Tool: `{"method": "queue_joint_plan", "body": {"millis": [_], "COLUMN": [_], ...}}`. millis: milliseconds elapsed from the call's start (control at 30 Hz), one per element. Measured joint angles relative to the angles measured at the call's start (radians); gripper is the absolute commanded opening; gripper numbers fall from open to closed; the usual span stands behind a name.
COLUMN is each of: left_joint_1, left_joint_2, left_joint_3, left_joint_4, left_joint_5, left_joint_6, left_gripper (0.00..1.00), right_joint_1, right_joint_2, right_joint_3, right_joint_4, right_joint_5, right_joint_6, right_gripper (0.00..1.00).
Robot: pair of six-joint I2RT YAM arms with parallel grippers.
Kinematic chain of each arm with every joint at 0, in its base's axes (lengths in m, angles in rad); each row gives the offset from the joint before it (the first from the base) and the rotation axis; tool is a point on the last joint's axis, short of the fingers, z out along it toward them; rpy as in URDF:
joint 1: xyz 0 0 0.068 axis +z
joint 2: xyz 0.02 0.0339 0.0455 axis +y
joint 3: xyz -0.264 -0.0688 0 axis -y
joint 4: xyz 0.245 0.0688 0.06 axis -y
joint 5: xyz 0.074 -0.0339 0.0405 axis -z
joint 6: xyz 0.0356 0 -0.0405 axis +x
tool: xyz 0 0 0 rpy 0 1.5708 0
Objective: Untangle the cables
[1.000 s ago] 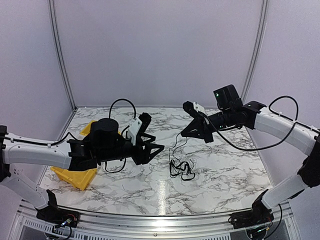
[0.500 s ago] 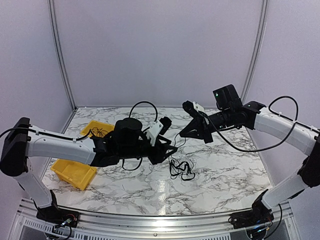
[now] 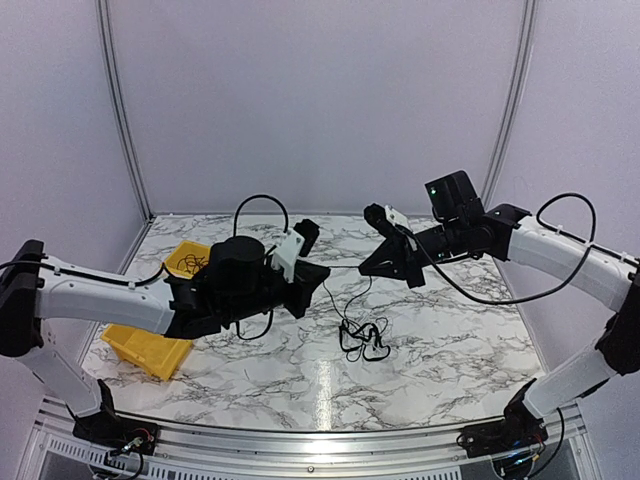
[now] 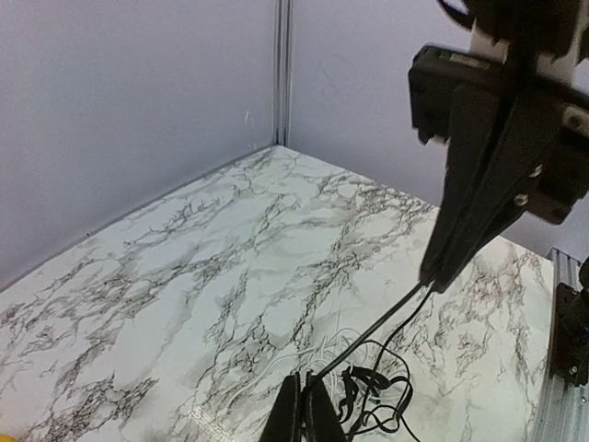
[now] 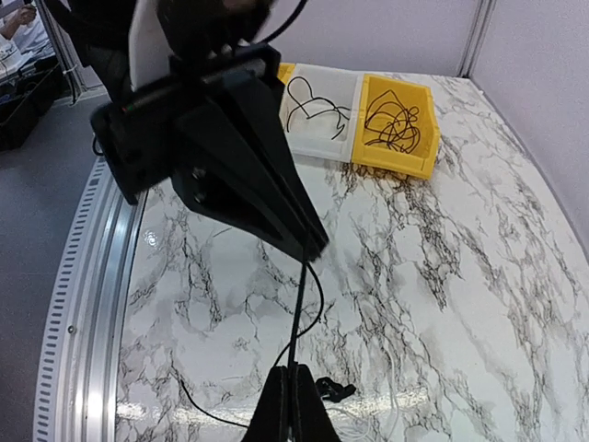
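Observation:
A thin black cable [image 3: 344, 270] runs taut between my two grippers, above the table. My left gripper [image 3: 325, 273] is shut on one end; in its wrist view the fingers [image 4: 303, 379] pinch the strand [image 4: 368, 336], which rises to the right gripper's tip [image 4: 433, 281]. The right gripper [image 3: 363, 270] is shut on the other end; its fingers [image 5: 289, 368] clamp the strand [image 5: 299, 313] running up to the left gripper [image 5: 313, 250]. More strands hang down to a knotted clump of cables [image 3: 362, 340] [image 4: 382, 396] on the marble table under the grippers.
A yellow bin [image 3: 140, 352] sits at the table's left, partly under the left arm. The right wrist view shows it [image 5: 419, 138] holding coiled black cables, beside a clear bin [image 5: 345, 92] with one cable. Thin white wire [image 4: 336, 359] lies by the clump.
My left arm swung right to the hanging strand, closed on it and drew slightly left, pulling it taut. The right arm has stayed in place.

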Motion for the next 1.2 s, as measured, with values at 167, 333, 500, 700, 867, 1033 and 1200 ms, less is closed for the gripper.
{"method": "queue_joint_plan", "body": {"millis": [167,333,500,700,867,1033,1200], "left_joint_1": [0.013,0.050,0.055,0.075,0.132,0.226,0.316], "left_joint_2": [-0.216,-0.371,-0.471,-0.583,-0.632,-0.637,-0.662], "left_joint_3": [-0.112,-0.119,-0.062,0.066,0.130,0.125,0.083], "left_joint_4": [-0.002,-0.137,-0.365,-0.672,-0.914,-1.115,-1.192], "left_joint_5": [-0.113,-0.259,-0.380,-0.494,-0.538,-0.547,-0.555], "left_joint_6": [0.020,0.042,0.053,0.006,-0.105,-0.210,-0.262], "left_gripper": [0.00,0.00,0.00,0.00,0.00,0.00,0.00], "right_joint_1": [0.015,0.013,0.013,0.013,0.013,0.013,0.014], "right_joint_2": [0.003,0.014,0.066,0.140,0.155,0.155,0.155], "right_joint_3": [-0.014,-0.059,-0.092,-0.106,-0.108,-0.109,-0.109], "right_joint_4": [0.042,0.066,0.084,0.089,0.089,0.095,0.095], "right_joint_5": [0.043,0.122,0.206,0.270,0.295,0.303,0.313], "right_joint_6": [0.013,0.007,-0.013,-0.028,-0.034,-0.041,-0.055], "right_gripper": [0.33,0.43,0.45,0.46,0.46,0.46,0.46]}}
